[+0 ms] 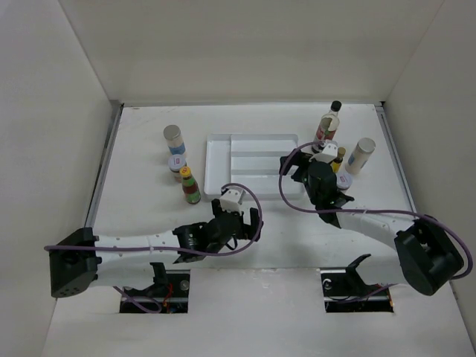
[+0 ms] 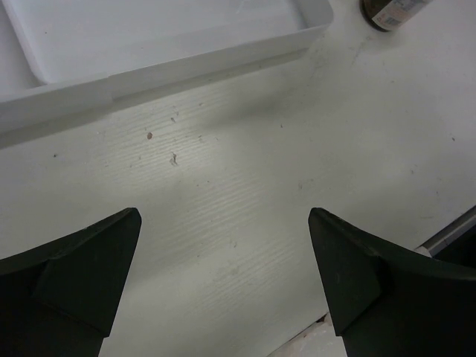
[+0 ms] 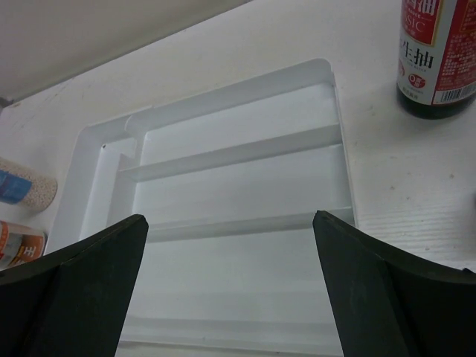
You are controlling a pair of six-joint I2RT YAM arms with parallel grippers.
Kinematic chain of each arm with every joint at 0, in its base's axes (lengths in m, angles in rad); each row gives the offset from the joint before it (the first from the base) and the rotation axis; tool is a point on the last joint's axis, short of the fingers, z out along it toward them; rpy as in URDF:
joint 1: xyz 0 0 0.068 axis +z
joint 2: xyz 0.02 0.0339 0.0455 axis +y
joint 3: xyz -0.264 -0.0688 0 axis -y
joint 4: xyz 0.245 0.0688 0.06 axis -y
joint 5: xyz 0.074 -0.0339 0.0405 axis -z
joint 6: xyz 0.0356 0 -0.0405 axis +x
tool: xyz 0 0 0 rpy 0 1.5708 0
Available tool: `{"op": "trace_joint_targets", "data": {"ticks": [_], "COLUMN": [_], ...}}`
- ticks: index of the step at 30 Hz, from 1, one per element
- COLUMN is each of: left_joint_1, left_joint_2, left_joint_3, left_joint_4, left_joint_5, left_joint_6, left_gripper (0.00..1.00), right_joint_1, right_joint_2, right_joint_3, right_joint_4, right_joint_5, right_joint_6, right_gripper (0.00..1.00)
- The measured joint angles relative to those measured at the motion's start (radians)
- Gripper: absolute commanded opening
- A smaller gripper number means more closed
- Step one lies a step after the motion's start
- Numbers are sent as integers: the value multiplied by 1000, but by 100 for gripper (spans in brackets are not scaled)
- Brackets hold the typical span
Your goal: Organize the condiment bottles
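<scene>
- White table [image 1: 149, 216] between pale walls. Only the overhead view shows both groups of condiment bottles: three left of the divided tray [image 1: 253, 143], among them a yellow-capped bottle [image 1: 191, 186], and four to its right, all standing outside it.
- The right wrist view shows the tray's long compartments and a red-label bottle [image 3: 439, 67] with its top cut off.
- On the left gripper [image 2: 224, 216] and the right gripper [image 3: 230, 219], the fingers are wide apart and hold nothing.
- The left wrist view catches a dark bottle base [image 2: 394, 11], clipped at the corner.

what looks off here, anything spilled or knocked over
Nothing spilled or tipped: the condiment bottles look upright on both sides of the white tray. Only a few small specks on the table near the tray's edge stand out.
</scene>
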Motion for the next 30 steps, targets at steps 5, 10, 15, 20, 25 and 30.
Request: {"op": "trace_joint_targets", "data": {"ticks": [5, 10, 15, 20, 25, 30], "left_joint_1": [6, 24, 37, 111, 251, 330], "left_joint_2": [-118, -225, -253, -304, -331, -259], "left_joint_3": [2, 105, 293, 378, 387, 396], "left_joint_4": [-59, -185, -277, -275, -306, -380], "left_joint_5": [-16, -109, -300, -450, -510, -492], "left_joint_6": [1, 53, 183, 315, 388, 377], "left_gripper": [100, 100, 100, 44, 67, 76], "right_joint_1": [5, 55, 64, 43, 41, 40], "right_joint_2": [33, 92, 62, 8, 8, 33], "right_joint_3": [1, 13, -17, -44, -44, -44], "right_joint_4": [59, 73, 159, 177, 188, 189], "right_joint_5": [3, 3, -16, -71, -100, -115], "right_joint_6": [0, -21, -35, -25, -23, -30], "right_gripper": [100, 100, 44, 25, 71, 84]}}
